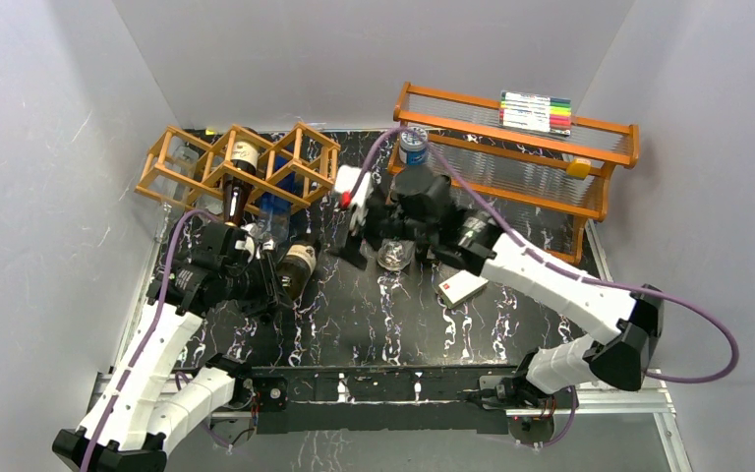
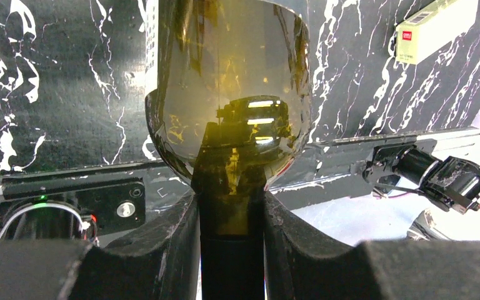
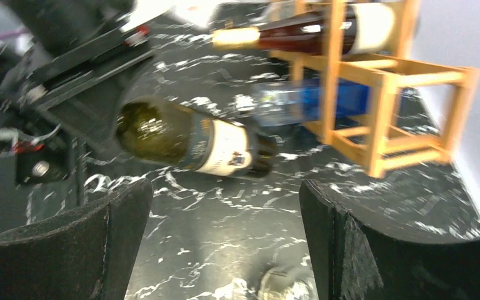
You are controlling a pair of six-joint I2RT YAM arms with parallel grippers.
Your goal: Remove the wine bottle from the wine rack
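Observation:
The orange-brown lattice wine rack stands at the back left and still holds a dark bottle with its neck pointing out. It also shows in the right wrist view, with that dark bottle and a blue bottle in its cells. My left gripper is shut on the neck of a green wine bottle, which is out of the rack and low over the table in front of it. The left wrist view shows the neck clamped between the fingers. My right gripper is open and empty, facing the green bottle.
An orange three-tier shelf stands at the back right with markers on top. A blue can stands on its middle tier. A clear glass stands under the right gripper and a white box lies mid-table.

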